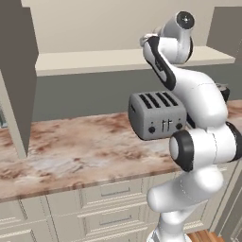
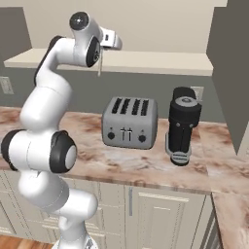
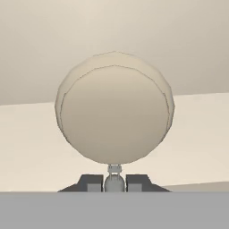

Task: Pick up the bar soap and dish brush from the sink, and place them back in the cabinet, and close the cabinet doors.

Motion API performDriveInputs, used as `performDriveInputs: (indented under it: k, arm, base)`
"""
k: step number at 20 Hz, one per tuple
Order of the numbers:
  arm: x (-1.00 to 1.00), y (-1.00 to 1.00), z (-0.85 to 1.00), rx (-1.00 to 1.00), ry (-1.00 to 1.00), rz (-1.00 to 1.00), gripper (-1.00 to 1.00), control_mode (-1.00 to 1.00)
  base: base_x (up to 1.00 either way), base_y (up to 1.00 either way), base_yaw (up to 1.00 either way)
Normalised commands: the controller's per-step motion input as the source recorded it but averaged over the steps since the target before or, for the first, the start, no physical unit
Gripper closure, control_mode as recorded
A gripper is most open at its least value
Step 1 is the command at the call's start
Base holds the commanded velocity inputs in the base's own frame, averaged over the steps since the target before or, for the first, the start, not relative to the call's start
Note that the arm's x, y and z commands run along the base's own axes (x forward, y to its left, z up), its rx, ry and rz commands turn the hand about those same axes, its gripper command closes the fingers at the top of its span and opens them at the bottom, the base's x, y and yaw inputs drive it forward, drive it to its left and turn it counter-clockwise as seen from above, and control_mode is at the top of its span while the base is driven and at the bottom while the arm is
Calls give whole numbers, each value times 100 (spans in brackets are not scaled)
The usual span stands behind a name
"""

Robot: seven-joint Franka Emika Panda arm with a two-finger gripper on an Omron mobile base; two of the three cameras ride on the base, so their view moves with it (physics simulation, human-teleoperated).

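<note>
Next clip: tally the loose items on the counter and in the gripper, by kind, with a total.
Silver four-slot toaster: 1
Black coffee machine: 1
Dish brush with round cream head, held in the gripper: 1
Total: 3

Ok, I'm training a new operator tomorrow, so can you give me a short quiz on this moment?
1. True or false: the fingers are shut on the dish brush.
2. In the right base view, what stands to the right of the toaster on the counter? A. a kettle B. a black appliance C. a bowl
3. How many slots does the toaster's top show?

Key: 1 true; 2 B; 3 four.
</note>
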Motion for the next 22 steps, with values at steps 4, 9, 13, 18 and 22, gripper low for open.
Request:
performDriveInputs:
  k: [4,9,13,18,22]
  arm:
    - [29,0,-7,0,-9,1,100,-100]
    - [28,0,-2,0,-4,1,100,-100]
    - [37,0,0,0,0,0,100,-100]
    - [42,0,0,0,0,0,100,-100]
    - [42,0,0,0,0,0,100,-100]
  base:
    - [0,0,0]
    - [0,0,0]
    - [0,0,0]
    - [0,0,0]
    - [0,0,0]
